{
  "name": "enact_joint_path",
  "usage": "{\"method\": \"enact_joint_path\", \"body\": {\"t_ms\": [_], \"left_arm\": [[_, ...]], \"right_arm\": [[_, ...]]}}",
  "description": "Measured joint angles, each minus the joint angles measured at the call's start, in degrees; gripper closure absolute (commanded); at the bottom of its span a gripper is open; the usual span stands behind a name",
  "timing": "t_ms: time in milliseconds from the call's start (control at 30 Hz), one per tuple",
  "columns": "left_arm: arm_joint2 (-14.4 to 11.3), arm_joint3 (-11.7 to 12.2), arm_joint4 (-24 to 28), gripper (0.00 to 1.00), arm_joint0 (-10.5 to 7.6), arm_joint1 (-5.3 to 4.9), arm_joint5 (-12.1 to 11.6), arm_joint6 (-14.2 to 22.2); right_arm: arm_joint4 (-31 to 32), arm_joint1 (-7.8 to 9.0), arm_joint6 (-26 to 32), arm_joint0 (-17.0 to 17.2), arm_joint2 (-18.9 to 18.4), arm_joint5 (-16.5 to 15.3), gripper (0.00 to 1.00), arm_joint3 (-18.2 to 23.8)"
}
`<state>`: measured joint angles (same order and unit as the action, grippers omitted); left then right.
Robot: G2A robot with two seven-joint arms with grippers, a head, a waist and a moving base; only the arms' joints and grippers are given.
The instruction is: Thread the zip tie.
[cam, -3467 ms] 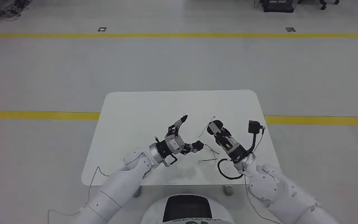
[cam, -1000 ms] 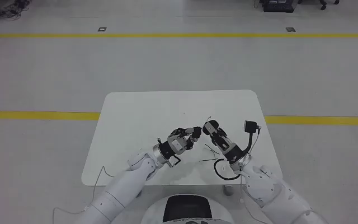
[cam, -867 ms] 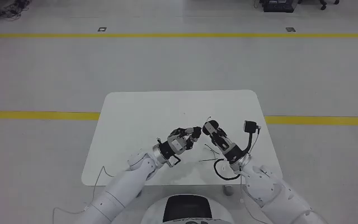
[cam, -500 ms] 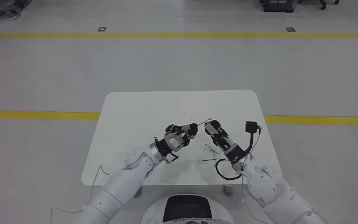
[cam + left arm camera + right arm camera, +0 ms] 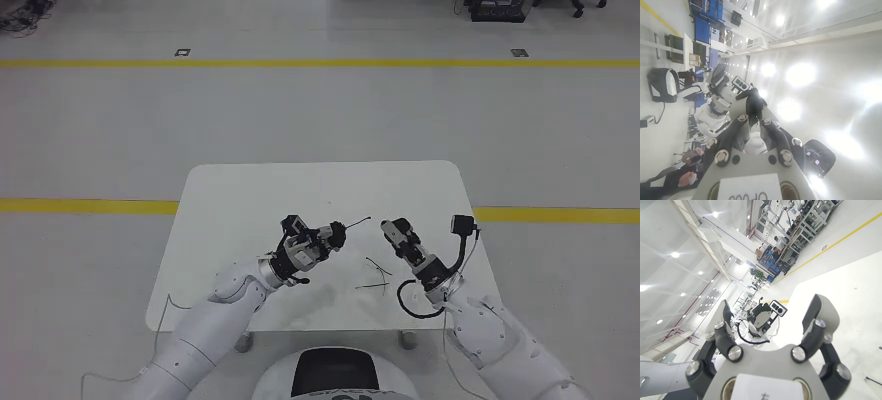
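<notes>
tie's free end aims at the open right pincer

nearest the robot, a few spare ties lie loose on the white table, between the two arms and touched by neither.

a little farther out, the left gripper hangs above the table with its fingers pressed together on the zip tie. in the left wrist view the fingertips meet on a dark clump. glare from the ceiling lights makes it hard to say which part is pinched, and it may be the head end. from that grip a thin black strand runs out toward the robot's right and slightly away from the robot. its long axis lies almost on the line between the two pincers.

at about the same depth, the right gripper faces the left one with its fingers spread wide and nothing between them. the strand's tip ends just short of it, near but apart. the right arm is therefore the nearer one to the free end, and in my judgement the coming move turns on that. either the right pincer closes on the tip along the strand's own line, or the left carries it across, without knocking the thin tail aside.
</notes>
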<state>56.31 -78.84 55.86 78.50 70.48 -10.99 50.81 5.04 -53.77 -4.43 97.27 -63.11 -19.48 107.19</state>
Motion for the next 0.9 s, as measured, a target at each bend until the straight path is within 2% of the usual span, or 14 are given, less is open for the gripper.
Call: {"method": "enact_joint_path", "body": {"t_ms": [33,100,167,267,300,367,467,633,733,900], "left_arm": [[0.1,0.0,-0.3,1.0,-0.15,-0.04,-0.3,-0.3],[0.2,0.2,-3.2,1.0,-0.47,-0.2,-2.4,-2.8],[0.6,0.2,-8.0,1.0,-0.52,-0.36,-4.8,-4.8],[1.6,0.9,-13.3,1.0,-0.84,-0.92,-8.2,-1.5],[2.2,0.9,-14.6,1.0,-0.86,-1.09,-8.7,-0.9],[3.5,0.3,-17.2,1.0,-0.73,-1.39,-8.6,1.4],[5.9,0.6,-18.2,1.0,-0.5,-1.61,-8.5,6.1],[9.1,-0.5,-24.6,1.0,-0.16,-1.46,-8.5,8.7],[10.0,-1.3,-27.5,1.0,0.39,-1.21,-8.5,10.1],[10.5,-1.3,-27.0,1.0,0.51,-1.1,-8.5,10.7]], "right_arm": [[-0.1,-0.01,0.1,0.0,0.0,0.0,0.0,0.0],[-1.9,-0.1,1.7,0.0,0.2,0.0,0.0,-0.2],[-6.4,-0.01,6.6,-0.7,-0.7,0.1,0.0,-1.4],[-12.6,0.42,15.3,-1.5,-3.0,0.2,0.0,-3.1],[-14.5,0.56,17.9,-1.5,-3.7,0.2,0.0,-3.7],[-18.6,0.92,24.3,-1.8,-5.3,0.1,0.0,-4.9],[-23.3,1.37,34.2,-2.9,-7.1,0.0,0.0,-6.8],[-28.4,1.62,46.0,-4.5,-8.1,0.9,0.0,-9.8],[-28.5,1.62,46.4,-4.5,-8.0,1.1,0.0,-9.9],[-28.5,1.62,46.0,-4.5,-8.0,1.0,0.0,-9.9]]}}
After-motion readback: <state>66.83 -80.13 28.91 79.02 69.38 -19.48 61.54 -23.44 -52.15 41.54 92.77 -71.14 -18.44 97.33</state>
